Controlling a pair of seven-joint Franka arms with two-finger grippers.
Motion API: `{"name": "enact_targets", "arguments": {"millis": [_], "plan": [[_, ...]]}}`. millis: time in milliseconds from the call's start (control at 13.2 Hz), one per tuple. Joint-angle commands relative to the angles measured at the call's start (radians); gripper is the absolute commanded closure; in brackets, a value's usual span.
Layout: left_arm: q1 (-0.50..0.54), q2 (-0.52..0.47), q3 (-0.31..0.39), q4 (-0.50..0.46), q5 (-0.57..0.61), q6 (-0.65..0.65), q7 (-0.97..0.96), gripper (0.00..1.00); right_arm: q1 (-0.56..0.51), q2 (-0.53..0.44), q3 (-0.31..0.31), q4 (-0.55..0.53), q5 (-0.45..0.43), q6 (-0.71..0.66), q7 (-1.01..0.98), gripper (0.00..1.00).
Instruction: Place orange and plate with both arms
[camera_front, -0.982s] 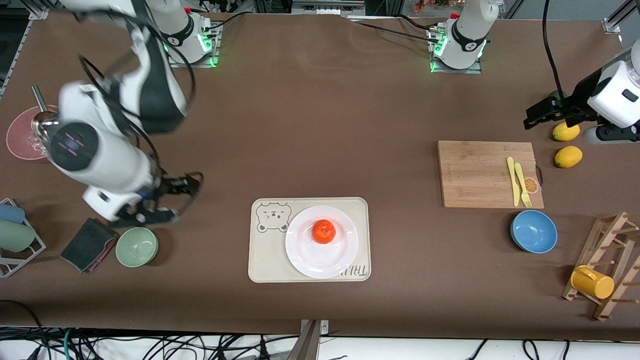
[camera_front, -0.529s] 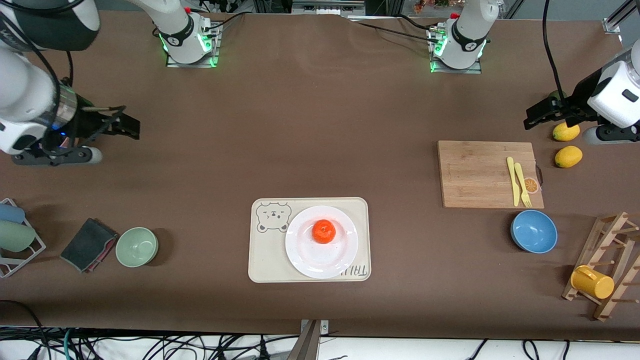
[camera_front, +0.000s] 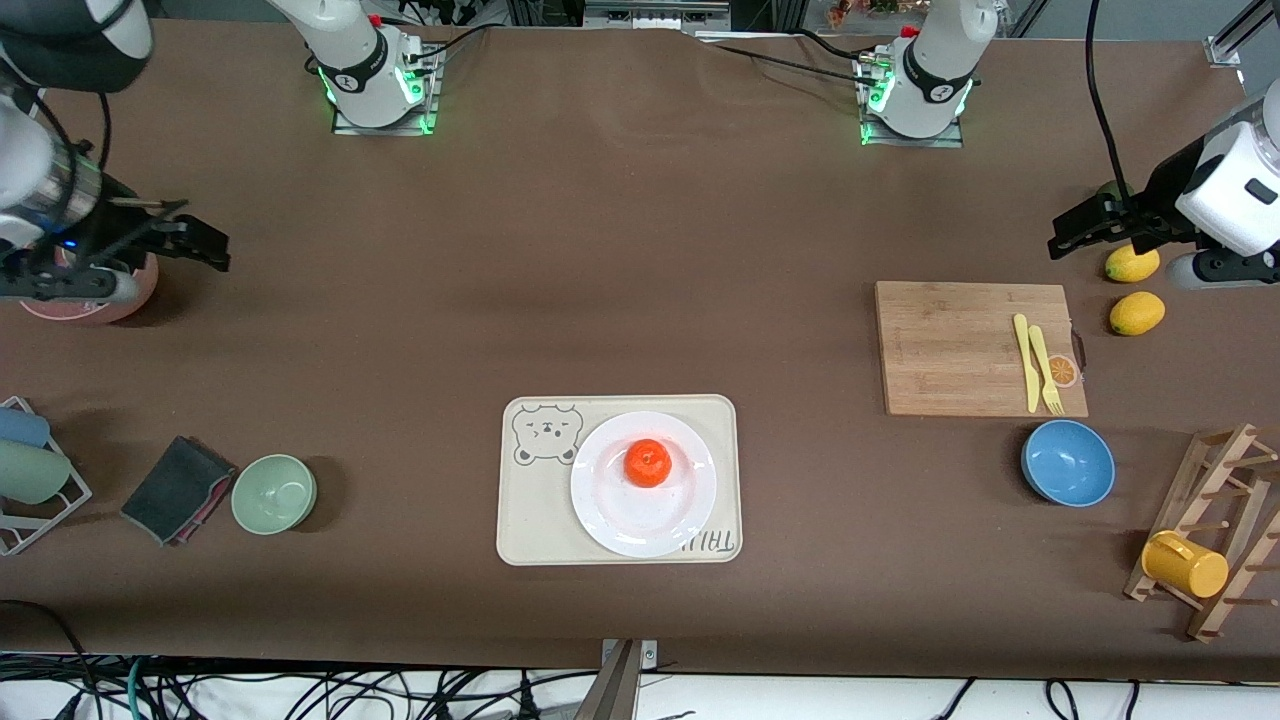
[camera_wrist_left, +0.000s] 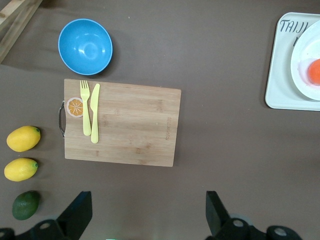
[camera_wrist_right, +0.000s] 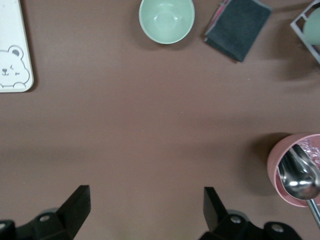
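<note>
Centrally, a small round bright orange-red fruit (camera_front: 648, 463) sits with its dimpled top facing up, in the middle of a round glossy white plate (camera_front: 612, 527), which rests on a cream rectangular tray with a bear drawing (camera_front: 528, 520) on the brown counter (camera_front: 640, 250). Being round, neither has a long axis. The fruit looks light, firm and prone to rolling, best pinched across its sides; the plate seems stiff, slippery and breakable, best gripped at its rim. The right tool (camera_front: 190, 240) hangs released beside a pink bowl (camera_front: 130, 295). The left tool (camera_front: 1085, 228) hangs released near two yellow lemons (camera_front: 1135, 313).
</note>
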Motion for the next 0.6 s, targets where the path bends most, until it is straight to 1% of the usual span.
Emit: {"name": "enact_targets", "arguments": {"millis": [0,529], "plan": [[0.002,0.007,0.000,0.019,0.004,-0.014,0.015,0.00,-0.038,-0.024,0.025,0.013,0.036,-0.022,-0.001,0.00],[-0.002,0.007,-0.008,0.023,0.004,-0.014,0.009,0.00,-0.020,-0.041,0.023,0.013,0.038,-0.038,-0.009,0.00]]}}
